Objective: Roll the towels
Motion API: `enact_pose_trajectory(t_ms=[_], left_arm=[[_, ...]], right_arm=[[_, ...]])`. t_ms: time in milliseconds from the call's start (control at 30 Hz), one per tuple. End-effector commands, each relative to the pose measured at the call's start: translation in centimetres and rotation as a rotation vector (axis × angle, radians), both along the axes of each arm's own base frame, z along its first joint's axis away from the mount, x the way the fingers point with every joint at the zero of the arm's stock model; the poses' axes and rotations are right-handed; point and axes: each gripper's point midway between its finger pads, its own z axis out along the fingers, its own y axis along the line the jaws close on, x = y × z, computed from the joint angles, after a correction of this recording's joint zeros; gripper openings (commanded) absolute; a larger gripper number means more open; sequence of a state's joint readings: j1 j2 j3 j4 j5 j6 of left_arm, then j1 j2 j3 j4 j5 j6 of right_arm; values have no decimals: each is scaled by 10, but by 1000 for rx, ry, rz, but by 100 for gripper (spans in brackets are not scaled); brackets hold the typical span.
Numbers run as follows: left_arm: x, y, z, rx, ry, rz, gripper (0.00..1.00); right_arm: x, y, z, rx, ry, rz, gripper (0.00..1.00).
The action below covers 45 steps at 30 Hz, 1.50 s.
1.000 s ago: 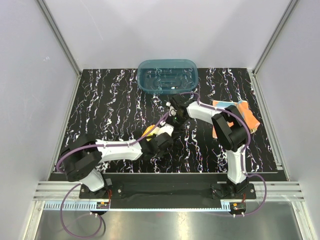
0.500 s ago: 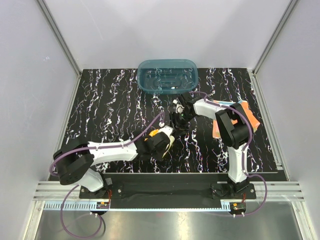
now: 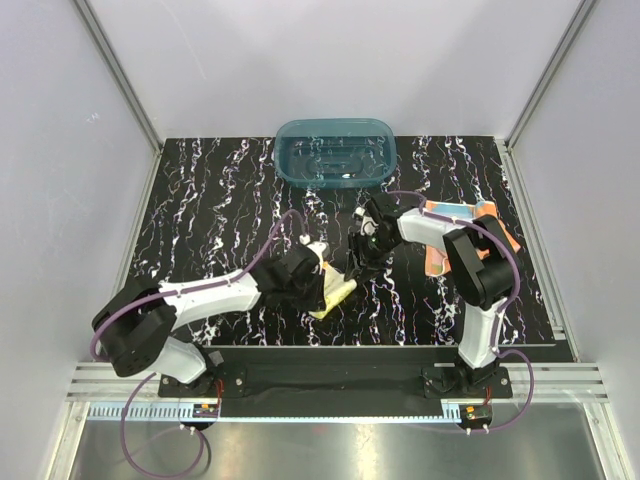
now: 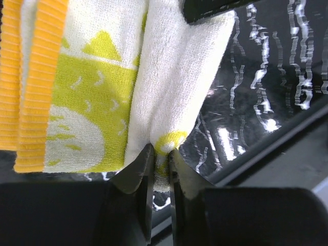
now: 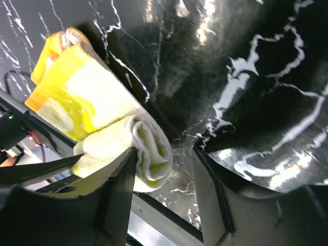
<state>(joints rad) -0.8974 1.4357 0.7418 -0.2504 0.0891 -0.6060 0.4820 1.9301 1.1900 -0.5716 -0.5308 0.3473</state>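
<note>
Top view: bright, even, diffuse light from overhead. Pale walls (image 3: 50,150) nearly shadowless, only faint soft shade on glossy desk (image 3: 200,200). Wide lens, so frame rails (image 3: 120,80) splay outward twd the edges. Left wrist: v. close. White parts of yellow towel (image 4: 92,92) near blown out, pile soft. Left tool (image 4: 160,148) is a dark, underexposed silhouette, w/ glare streaks on desk at right. Right wrist: strong specular glare on desk. Right tool (image 5: 164,149) blurred, nr lens; towel roll fairly sharp.
</note>
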Motion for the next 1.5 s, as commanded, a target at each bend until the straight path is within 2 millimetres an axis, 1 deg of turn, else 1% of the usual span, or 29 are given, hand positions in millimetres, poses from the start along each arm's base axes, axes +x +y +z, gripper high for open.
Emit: enact_pose_trajectory(t_ms=[0, 33, 67, 133, 167, 200, 400, 533, 567, 633, 700, 733, 767, 833, 867, 933, 967, 1100, 1167, 1333, 1433, 1467], left_arm=[[-5, -20, 27, -190, 54, -28, 7], [-2, -22, 30, -217, 56, -28, 7], [-3, -23, 32, -235, 71, -38, 7], [-3, -23, 32, -252, 88, -33, 7], [-3, -26, 32, -270, 97, -42, 7], [-5, -27, 32, -278, 109, -43, 7], [-5, -33, 35, -343, 149, -56, 7], [-3, -33, 34, -358, 180, -46, 7], [0, -36, 36, -376, 170, -49, 7], [0, -37, 36, -391, 187, -46, 7], [0, -37, 35, -401, 206, -40, 7], [3, -35, 32, -405, 211, -26, 7], [1, -34, 30, -416, 237, -16, 7], [6, -34, 28, -449, 254, 6, 6], [4, -34, 28, -467, 275, 7, 6], [8, -30, 23, -490, 315, 52, 7], [9, -28, 19, -483, 327, 73, 7], [15, -24, 12, -471, 356, 114, 8], [15, -23, 8, -466, 377, 126, 9], [20, -16, 2, -467, 404, 172, 9], [20, -10, -6, -454, 430, 194, 9], [18, -9, -9, -452, 446, 196, 9]], right_arm=[[0, -23, -4, -102, -39, -12, 55], [2, -24, -2, -108, -47, -15, 57], [2, -27, 0, -111, -46, -17, 59], [9, -31, 9, -103, -72, -34, 63], [10, -33, 12, -106, -73, -41, 66], [17, -36, 20, -98, -93, -58, 67], [28, -51, 44, -106, -137, -84, 71], [29, -59, 49, -113, -150, -99, 71], [29, -61, 50, -116, -150, -105, 71], [29, -62, 55, -112, -160, -117, 71], [27, -61, 62, -96, -168, -123, 71], [25, -58, 64, -77, -165, -123, 72], [24, -57, 67, -63, -169, -126, 72], [21, -52, 72, -25, -165, -131, 72], [19, -51, 73, -12, -160, -133, 72], [13, -46, 78, 26, -150, -131, 72], [13, -45, 80, 40, -157, -130, 72], [5, -45, 79, 49, -145, -133, 72], [4, -46, 79, 51, -143, -138, 72], [1, -40, 82, 96, -140, -146, 72], [2, -39, 80, 102, -142, -157, 70], [1, -40, 76, 96, -134, -166, 70]])
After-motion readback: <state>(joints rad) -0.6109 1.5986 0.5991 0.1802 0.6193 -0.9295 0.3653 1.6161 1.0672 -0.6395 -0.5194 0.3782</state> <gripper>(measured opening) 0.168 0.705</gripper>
